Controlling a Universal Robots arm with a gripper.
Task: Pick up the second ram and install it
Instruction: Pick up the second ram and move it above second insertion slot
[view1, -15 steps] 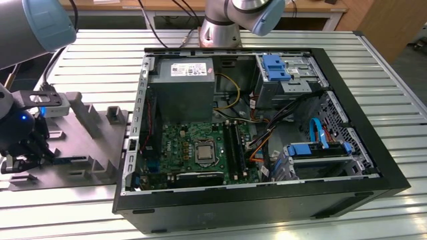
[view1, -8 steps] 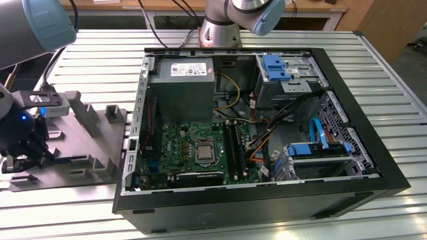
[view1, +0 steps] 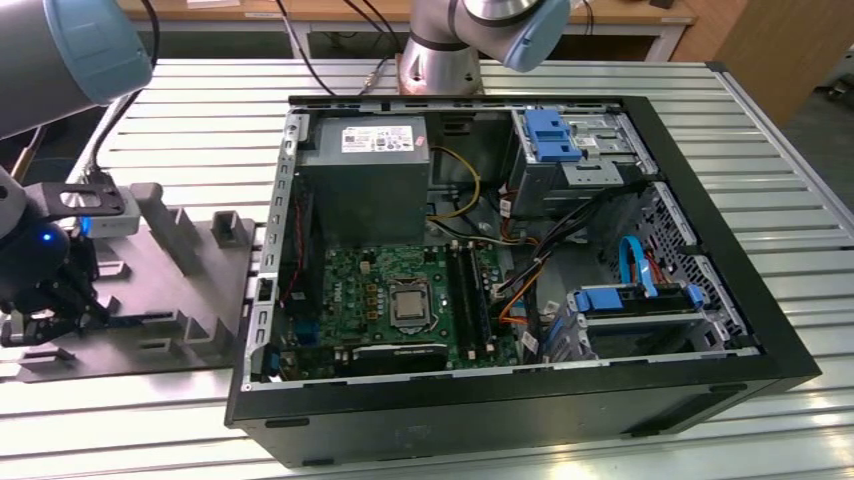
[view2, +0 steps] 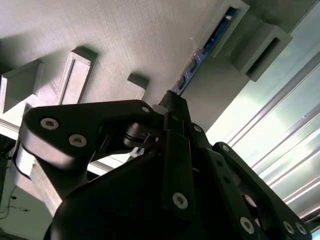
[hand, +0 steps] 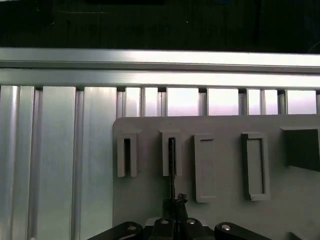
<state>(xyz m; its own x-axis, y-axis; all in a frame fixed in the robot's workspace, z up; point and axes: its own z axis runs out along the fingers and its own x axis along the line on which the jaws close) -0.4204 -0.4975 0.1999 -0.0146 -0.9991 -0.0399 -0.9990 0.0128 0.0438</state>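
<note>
The black-fingered gripper (view2: 171, 99) is pinched closed on the thin edge of the second ram (view2: 195, 60), a blue stick standing on edge in a raised slot of the grey fixture plate (view2: 125, 40). Its long axis runs straight away from the fingertips, flat along the plate. In the first wrist view it shows edge-on as a thin dark line, its chips hidden. The plate lies on a ribbed aluminium desk (view1: 200, 110). At the lower left of the exterior view the gripper is partly cut off and the stick is hard to make out. At centre frame lies the open computer case (view1: 507, 420) with its green motherboard (view1: 387, 290). At the top edge, the arm's base (view1: 441, 60) and wooden furniture are cropped.
</note>
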